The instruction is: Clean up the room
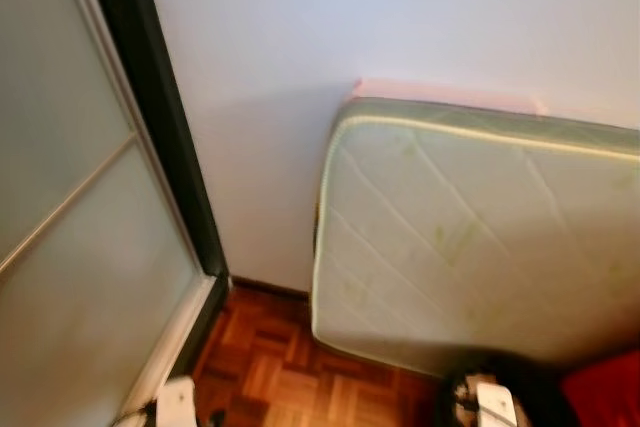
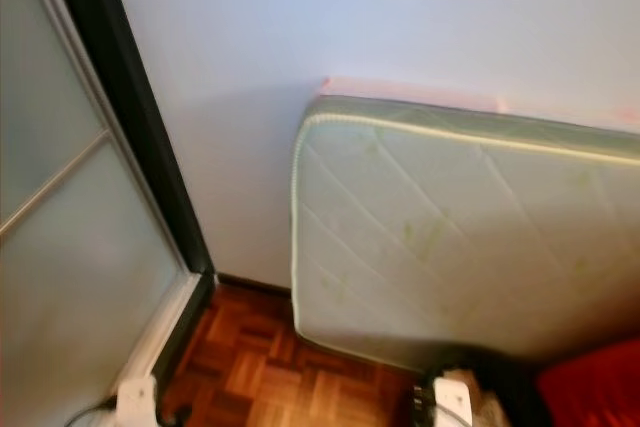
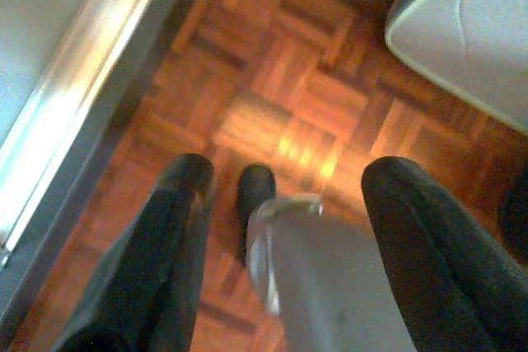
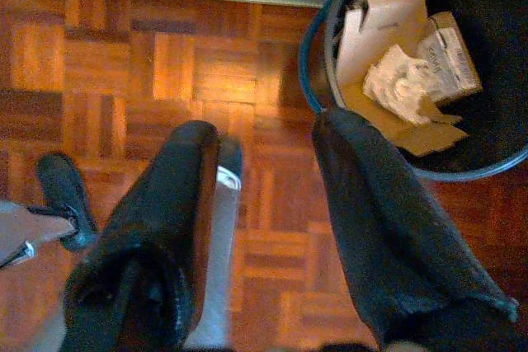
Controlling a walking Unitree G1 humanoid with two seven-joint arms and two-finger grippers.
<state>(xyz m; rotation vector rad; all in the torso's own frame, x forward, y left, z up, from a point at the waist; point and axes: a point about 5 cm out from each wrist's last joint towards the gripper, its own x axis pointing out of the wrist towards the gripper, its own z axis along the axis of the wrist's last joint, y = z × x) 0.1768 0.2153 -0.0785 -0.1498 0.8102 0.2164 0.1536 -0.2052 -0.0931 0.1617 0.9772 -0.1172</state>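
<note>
Below my right wrist, my right gripper hangs with its fingers apart and empty over the parquet floor, beside a dark bin holding cardboard and crumpled paper; my left gripper is likewise spread, holding nothing. Ahead, a mattress leans against the wall, next to a frosted sliding door. I judge I should turn to look for loose litter, keeping the bin near so each drop is short.
</note>
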